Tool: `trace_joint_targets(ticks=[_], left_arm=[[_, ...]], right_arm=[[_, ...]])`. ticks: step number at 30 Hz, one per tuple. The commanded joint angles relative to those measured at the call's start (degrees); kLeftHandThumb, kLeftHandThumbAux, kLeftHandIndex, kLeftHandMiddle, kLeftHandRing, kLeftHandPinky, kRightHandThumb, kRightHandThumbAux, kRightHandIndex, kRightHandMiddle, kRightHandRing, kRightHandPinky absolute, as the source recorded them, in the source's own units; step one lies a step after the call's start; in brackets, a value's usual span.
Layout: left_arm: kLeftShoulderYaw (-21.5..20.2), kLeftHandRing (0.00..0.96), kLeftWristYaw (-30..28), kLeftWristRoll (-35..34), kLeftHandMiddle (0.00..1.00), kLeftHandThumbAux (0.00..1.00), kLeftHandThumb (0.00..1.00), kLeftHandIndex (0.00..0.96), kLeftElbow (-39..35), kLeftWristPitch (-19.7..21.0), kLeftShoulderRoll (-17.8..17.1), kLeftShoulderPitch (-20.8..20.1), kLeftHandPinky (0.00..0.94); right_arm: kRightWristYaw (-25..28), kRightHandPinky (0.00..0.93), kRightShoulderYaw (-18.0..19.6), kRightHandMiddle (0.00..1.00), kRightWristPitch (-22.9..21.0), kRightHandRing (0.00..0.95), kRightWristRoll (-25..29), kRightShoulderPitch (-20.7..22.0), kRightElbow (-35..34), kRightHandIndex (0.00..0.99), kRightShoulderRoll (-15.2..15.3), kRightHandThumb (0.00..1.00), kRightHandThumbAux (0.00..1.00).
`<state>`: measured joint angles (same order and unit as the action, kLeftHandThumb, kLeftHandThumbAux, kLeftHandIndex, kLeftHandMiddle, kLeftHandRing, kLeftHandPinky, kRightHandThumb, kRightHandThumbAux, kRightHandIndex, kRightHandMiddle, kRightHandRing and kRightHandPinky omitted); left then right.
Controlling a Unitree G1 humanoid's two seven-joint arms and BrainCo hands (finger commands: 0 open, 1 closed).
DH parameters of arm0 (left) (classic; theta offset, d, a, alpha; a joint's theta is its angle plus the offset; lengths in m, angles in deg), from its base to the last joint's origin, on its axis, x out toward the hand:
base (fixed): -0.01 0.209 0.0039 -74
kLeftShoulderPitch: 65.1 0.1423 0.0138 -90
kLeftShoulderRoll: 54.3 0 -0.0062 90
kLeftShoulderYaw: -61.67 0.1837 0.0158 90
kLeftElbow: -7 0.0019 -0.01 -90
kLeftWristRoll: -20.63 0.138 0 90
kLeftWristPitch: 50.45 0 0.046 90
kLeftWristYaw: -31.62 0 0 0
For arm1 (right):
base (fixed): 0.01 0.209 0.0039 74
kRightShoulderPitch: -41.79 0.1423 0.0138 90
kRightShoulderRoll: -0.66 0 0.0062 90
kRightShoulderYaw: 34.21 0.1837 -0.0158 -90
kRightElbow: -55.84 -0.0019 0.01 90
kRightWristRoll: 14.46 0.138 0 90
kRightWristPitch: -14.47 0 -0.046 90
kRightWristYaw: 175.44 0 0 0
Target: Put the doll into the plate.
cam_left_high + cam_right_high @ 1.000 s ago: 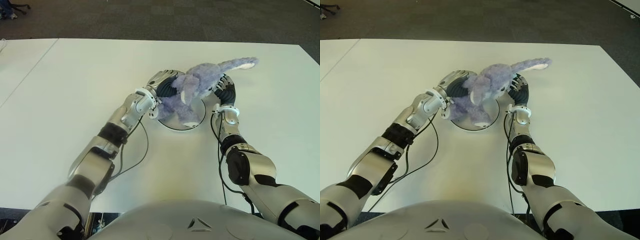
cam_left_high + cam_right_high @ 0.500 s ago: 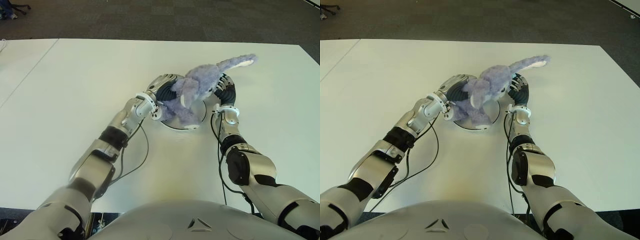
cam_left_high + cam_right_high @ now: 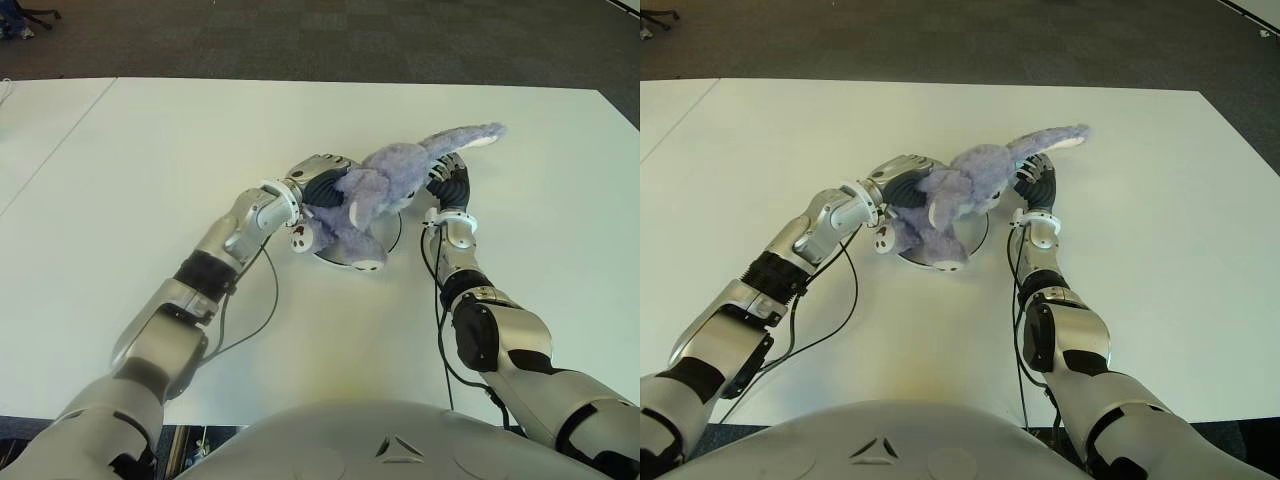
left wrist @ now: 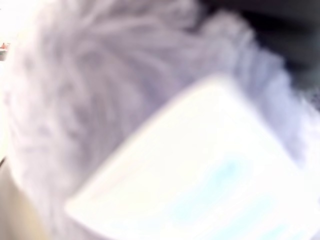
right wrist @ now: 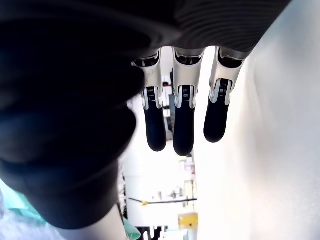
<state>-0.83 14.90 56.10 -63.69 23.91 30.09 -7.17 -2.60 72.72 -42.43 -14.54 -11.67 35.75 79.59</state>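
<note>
The doll [image 3: 385,180] is a purple plush animal with a long ear reaching to the right. It lies across the round white plate [image 3: 393,234] in the middle of the table and covers most of it. My left hand [image 3: 315,182] is at the doll's left side, fingers curled into the fur. The left wrist view is filled by the doll's fur [image 4: 90,90] and a white tag [image 4: 200,170]. My right hand [image 3: 450,185] is beside the plate's right rim, under the ear, and holds nothing. Its fingers [image 5: 183,130] are straight.
The white table [image 3: 150,150] spreads wide on every side of the plate. Its far edge meets dark carpet [image 3: 330,40]. Black cables [image 3: 268,300] hang along both forearms.
The doll has come down and to the left with my left hand and now lies flatter on the plate. Its ear has dropped lower. The right hand has stayed put.
</note>
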Motion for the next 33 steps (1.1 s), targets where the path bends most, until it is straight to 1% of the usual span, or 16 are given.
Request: trace_joint_targets(ticks=[1,2,3,6,8,10,11,12,13,16,17,20,27,33], left_arm=[[3.36,0.308,-7.11,2.17,0.242,0.580,0.415,0.023,0.70,1.58,-2.97,2.95,0.329],[3.28,0.300,-8.42,1.70,0.233,0.585,0.408,0.017,-0.08,1.73,-3.53,2.73,0.323],[3.23,0.253,-9.33,1.34,0.189,0.604,0.385,0.004,-0.64,1.87,-3.90,2.60,0.287],[3.37,0.217,-11.65,0.71,0.158,0.614,0.368,0.000,-1.67,2.04,-4.69,2.21,0.250],[3.61,0.154,-13.11,0.61,0.109,0.615,0.329,0.000,-2.02,2.00,-5.13,1.83,0.168],[3.95,0.132,-14.47,0.82,0.094,0.611,0.319,0.000,-2.33,1.83,-5.65,1.34,0.129],[4.12,0.071,-15.03,0.97,0.054,0.585,0.293,0.000,-2.45,1.73,-5.88,1.11,0.032],[4.29,0.061,-15.42,1.18,0.047,0.581,0.289,0.000,-2.54,1.41,-6.17,0.84,0.016],[4.38,0.015,-15.67,1.31,0.017,0.546,0.269,0.000,-2.61,1.20,-6.35,0.67,0.003],[4.13,0.000,-15.40,1.30,0.000,0.513,0.255,0.000,-2.68,0.54,-6.64,0.54,0.000],[3.95,0.000,-15.13,1.20,0.000,0.485,0.246,0.000,-2.60,0.26,-6.74,0.55,0.000],[3.29,0.000,-13.35,0.87,0.000,0.448,0.230,0.000,-2.00,-0.84,-6.86,0.73,0.000],[2.27,0.000,-10.15,0.53,0.000,0.397,0.203,0.000,-1.11,-2.62,-6.52,1.24,0.000],[1.32,0.000,-8.30,-0.34,0.000,0.375,0.179,0.000,0.42,-3.89,-6.28,1.13,0.000]], right_arm=[[-0.93,0.293,-0.29,0.280,-7.94,0.288,-0.44,-11.23,7.83,0.223,-4.29,0.077,0.890],[-1.01,0.292,-0.47,0.279,-7.94,0.287,-0.62,-11.23,7.83,0.222,-4.25,0.077,0.890],[-1.07,0.290,-0.59,0.276,-7.94,0.283,-0.75,-11.22,7.83,0.219,-4.23,0.076,0.889],[-1.04,0.291,-0.72,0.274,-8.02,0.280,-0.85,-11.17,7.83,0.216,-4.21,0.071,0.892],[-0.87,0.279,-0.65,0.270,-8.23,0.274,-0.75,-11.10,7.83,0.215,-4.22,0.074,0.904],[-0.58,0.277,-0.49,0.269,-8.40,0.273,-0.58,-11.04,7.84,0.215,-4.23,0.079,0.906],[-0.42,0.269,-0.41,0.267,-8.47,0.268,-0.50,-11.03,7.84,0.216,-4.24,0.095,0.909],[-0.20,0.267,-0.30,0.266,-8.47,0.268,-0.37,-10.99,7.83,0.217,-4.28,0.098,0.909],[-0.05,0.253,-0.23,0.257,-8.47,0.257,-0.29,-10.97,7.83,0.209,-4.30,0.100,0.908],[-0.17,0.244,-0.32,0.250,-8.22,0.247,-0.42,-11.02,7.80,0.201,-4.38,0.083,0.907],[-0.28,0.253,-0.38,0.252,-8.17,0.249,-0.49,-11.04,7.80,0.201,-4.44,0.074,0.908],[-0.23,0.272,-0.23,0.261,-8.23,0.260,-0.33,-11.03,7.80,0.211,-4.55,0.069,0.911],[0.11,0.286,0.18,0.269,-8.21,0.272,0.05,-11.05,7.81,0.216,-4.50,0.072,0.908],[0.53,0.290,0.55,0.278,-7.68,0.281,0.36,-11.02,7.80,0.221,-4.65,0.073,0.917]])
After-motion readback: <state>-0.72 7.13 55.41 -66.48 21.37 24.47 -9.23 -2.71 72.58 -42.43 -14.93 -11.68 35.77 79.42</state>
